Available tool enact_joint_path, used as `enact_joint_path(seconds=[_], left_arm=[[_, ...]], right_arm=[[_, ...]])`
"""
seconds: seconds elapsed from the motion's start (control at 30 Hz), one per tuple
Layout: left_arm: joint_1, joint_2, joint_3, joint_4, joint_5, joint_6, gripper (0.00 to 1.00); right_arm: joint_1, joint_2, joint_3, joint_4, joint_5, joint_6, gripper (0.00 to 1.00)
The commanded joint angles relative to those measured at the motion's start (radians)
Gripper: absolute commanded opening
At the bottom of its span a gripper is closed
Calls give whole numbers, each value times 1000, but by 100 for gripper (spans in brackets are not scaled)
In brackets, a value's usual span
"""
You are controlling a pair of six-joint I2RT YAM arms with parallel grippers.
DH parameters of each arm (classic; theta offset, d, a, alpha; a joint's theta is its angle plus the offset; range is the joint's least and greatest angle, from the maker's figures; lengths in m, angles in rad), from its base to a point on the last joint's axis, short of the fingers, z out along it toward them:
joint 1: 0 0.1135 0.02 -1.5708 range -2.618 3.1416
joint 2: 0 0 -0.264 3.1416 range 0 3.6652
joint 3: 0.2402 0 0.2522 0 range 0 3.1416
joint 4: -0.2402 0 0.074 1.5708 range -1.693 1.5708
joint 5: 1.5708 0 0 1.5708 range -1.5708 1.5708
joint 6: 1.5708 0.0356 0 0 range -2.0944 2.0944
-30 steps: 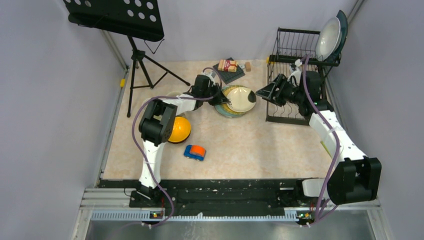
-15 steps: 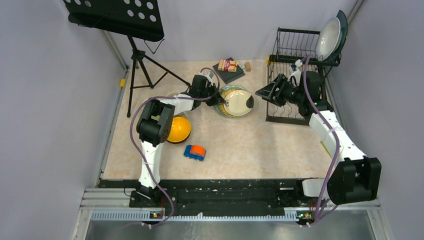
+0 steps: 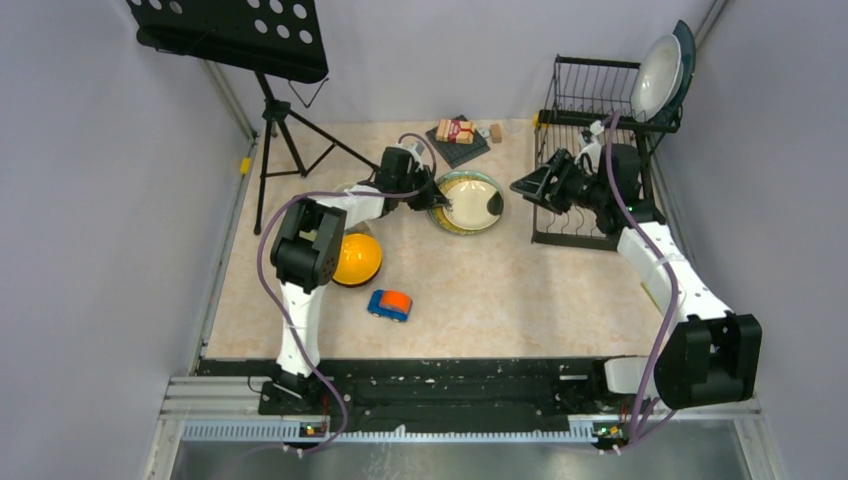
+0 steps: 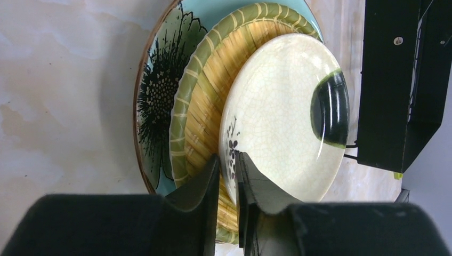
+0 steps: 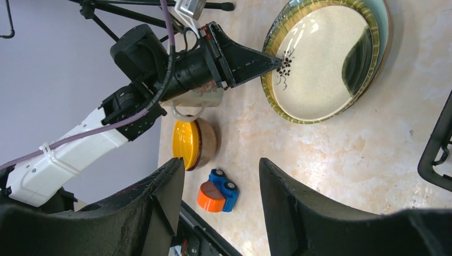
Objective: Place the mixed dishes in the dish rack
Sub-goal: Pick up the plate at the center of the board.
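Note:
A stack of three round plates lies at mid-table: the cream plate (image 3: 480,203) on top, a yellowish plate (image 4: 205,90) under it and a mint-green flowered plate (image 4: 157,90) at the bottom. My left gripper (image 3: 437,200) is shut on the cream plate's (image 4: 282,112) near rim, one finger above it and one below. My right gripper (image 3: 520,186) is open and empty, hovering just right of the stack, in front of the dish rack (image 3: 572,228). A pale plate (image 3: 658,75) and a dark teal plate (image 3: 686,45) stand in the rack's upper tier.
An orange-yellow bowl (image 3: 358,258) stands upright by the left arm, with a beige mug (image 5: 198,101) behind it. A toy car (image 3: 389,304) sits in front. A music stand (image 3: 235,30) is at the back left. A packet on a dark mat (image 3: 457,133) is at the back.
The cream plate was tilted up and further right; it now sits lower and flatter over the stack. My left gripper has drawn back slightly with it. The right arm has barely moved.

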Motion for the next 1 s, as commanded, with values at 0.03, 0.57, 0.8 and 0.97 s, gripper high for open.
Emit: enact_joint_path(seconds=[0.03, 0.57, 0.8, 0.97], left_arm=[[2, 16, 20, -6, 18, 10, 24], [3, -7, 10, 6, 54, 16, 1], [2, -75, 11, 38, 70, 29, 0], [3, -116, 8, 45, 69, 39, 0]], right_arm=[[11, 4, -8, 35, -8, 14, 55], [12, -2, -15, 28, -7, 15, 55], [12, 9, -24, 66, -37, 39, 55], [16, 22, -8, 33, -46, 8, 57]])
